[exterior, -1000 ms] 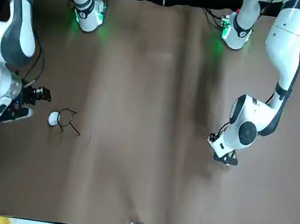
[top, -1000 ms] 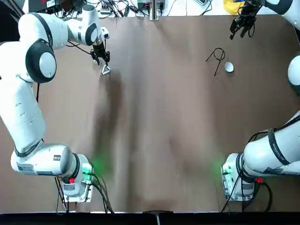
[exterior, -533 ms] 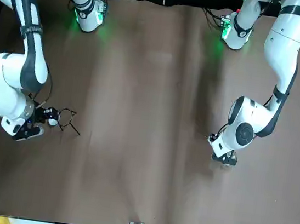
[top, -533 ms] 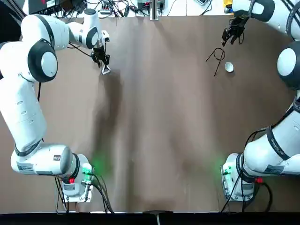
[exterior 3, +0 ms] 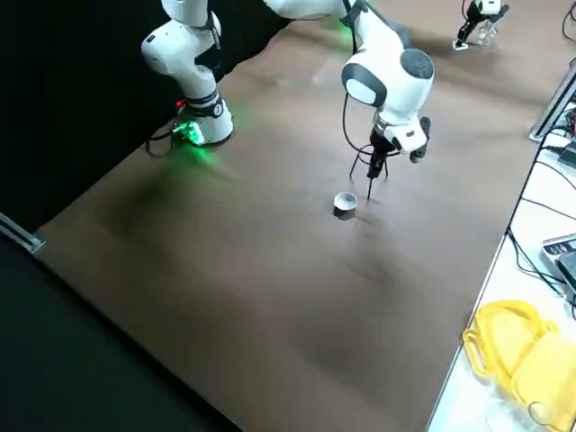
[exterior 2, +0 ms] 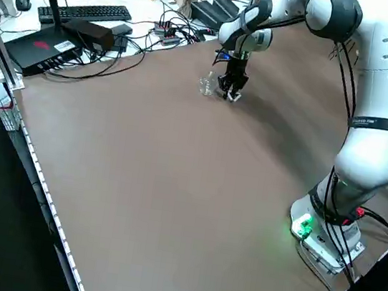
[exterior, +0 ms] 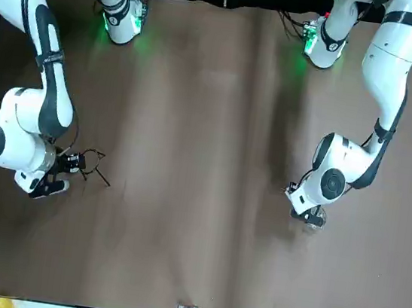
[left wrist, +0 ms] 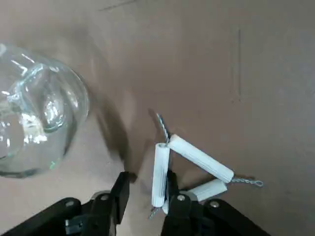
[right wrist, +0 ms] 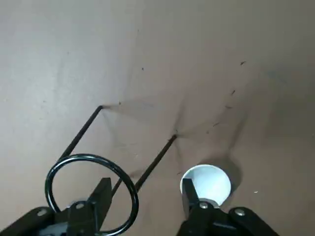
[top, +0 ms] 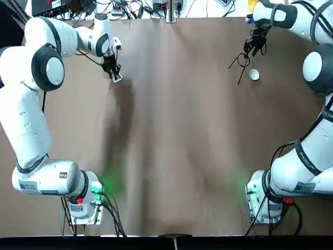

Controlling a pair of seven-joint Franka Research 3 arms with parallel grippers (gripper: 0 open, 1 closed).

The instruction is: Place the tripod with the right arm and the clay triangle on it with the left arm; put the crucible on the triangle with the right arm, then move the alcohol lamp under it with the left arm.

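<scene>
- on the robot's right half of the table (top: 177, 130), towards the far side: tripod (top: 243, 60), upright on splayed legs, probably for a steady stand under the rest.
- just beside it: white cup (exterior 3: 345, 203), mouth up, apparently set within easy reach for its later lift.
- right pincer (right wrist: 146, 182) at the tripod, spread open, with one side of the ring between its fingers in the wrist view; seemingly lined up for a grip on the wire. from these views, cannot tell about any touch.
- on the robot's left half, far side: white triangle (left wrist: 160, 172), lying on the table near the glass lamp (exterior 2: 207, 84), both likely there to suit the left arm.
- left pincer (left wrist: 149, 174) over the triangle, also spread open, one rod between its fingers; looks ready to pinch that rod, leaving the hollow middle for the cup.
- step in hand, by the look of it: placing the tripod first, as support for triangle and cup. nothing stacked yet.
- next, perhaps: close gently on the ring, avoiding a knock to the neighbouring cup.
</scene>
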